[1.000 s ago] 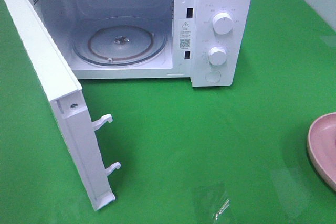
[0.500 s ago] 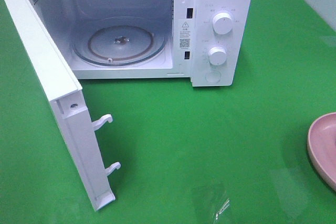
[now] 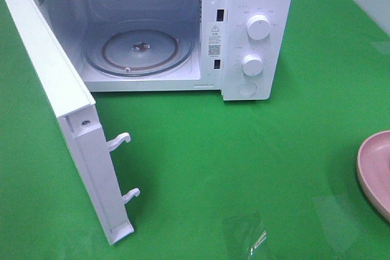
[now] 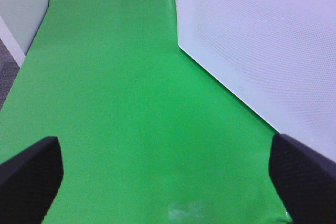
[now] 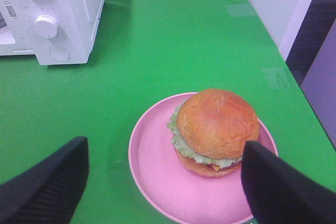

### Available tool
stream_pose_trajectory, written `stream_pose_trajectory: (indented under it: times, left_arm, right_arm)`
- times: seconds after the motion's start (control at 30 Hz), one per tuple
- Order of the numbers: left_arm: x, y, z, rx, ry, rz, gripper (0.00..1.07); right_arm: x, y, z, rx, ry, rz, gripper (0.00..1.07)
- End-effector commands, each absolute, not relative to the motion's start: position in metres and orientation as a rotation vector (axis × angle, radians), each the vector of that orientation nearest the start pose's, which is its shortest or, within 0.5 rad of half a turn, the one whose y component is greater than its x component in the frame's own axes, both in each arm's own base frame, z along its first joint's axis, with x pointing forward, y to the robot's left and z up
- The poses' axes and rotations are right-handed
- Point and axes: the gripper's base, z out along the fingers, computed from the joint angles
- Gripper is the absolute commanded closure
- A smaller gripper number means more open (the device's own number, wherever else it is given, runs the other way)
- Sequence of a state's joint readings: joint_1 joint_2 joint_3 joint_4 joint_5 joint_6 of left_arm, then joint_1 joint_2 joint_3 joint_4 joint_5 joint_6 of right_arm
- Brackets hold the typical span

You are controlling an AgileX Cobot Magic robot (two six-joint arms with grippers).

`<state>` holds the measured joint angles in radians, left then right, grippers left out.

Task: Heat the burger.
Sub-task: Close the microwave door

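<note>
Green sheeting covers the whole desk (image 3: 244, 162), and at its far side stands a white boxy microwave oven (image 3: 256, 4) with its door (image 3: 67, 126) swung wide on the left, leaving the round glass turntable (image 3: 139, 49) bare. The tall round burger with a glossy golden-brown bun, ruffled green lettuce and a brown patty (image 5: 216, 129) sits on a round pink plate (image 5: 157, 177) near the desk's right edge, well apart from the oven; only the plate's rim shows in the high view. The right gripper (image 5: 165, 182) hovers above the plate with its jaws spread wide, holding nothing, one dark finger (image 5: 278, 187) overlapping the plate's edge in its own view. The left gripper (image 4: 168, 177) hangs over bare green near the outer face of the open door, jaws fully apart and empty. The main risk, as I judge it, is in the grasp: the burger is a soft, loose stack, so a hard or off-centre squeeze could crush the bun or shear the layers apart. Gripping the plate's thin rim instead could let it tilt and tip the burger off. On the way in, the load could knock the control panel with its two white round knobs (image 3: 258, 27). The projecting door and its latch hooks (image 3: 120, 142) stand close to the left arm.
</note>
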<state>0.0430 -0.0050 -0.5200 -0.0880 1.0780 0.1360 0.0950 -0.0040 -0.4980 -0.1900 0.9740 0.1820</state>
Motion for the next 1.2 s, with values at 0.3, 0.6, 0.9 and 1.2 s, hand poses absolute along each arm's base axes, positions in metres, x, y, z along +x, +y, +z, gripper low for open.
stream_pose_trajectory:
  times: [0.3,0.6,0.9,1.2]
  left_arm:
    - [-0.009,-0.007,0.282,0.105,2.019,0.007,0.07]
    - [-0.009,-0.007,0.282,0.105,2.019,0.007,0.07]
    - [-0.012,-0.007,0.292,0.102,1.969,0.009,0.08]
    - [-0.002,-0.006,0.31,0.087,1.841,0.028,0.46]
  right_arm:
    - [-0.005,-0.015,0.284,0.08,1.912,-0.048,0.31]
    - [-0.005,-0.015,0.284,0.08,1.912,-0.048,0.31]
    - [-0.005,-0.015,0.284,0.08,1.912,-0.048,0.31]
    - [-0.005,-0.015,0.284,0.08,1.912,-0.048,0.31]
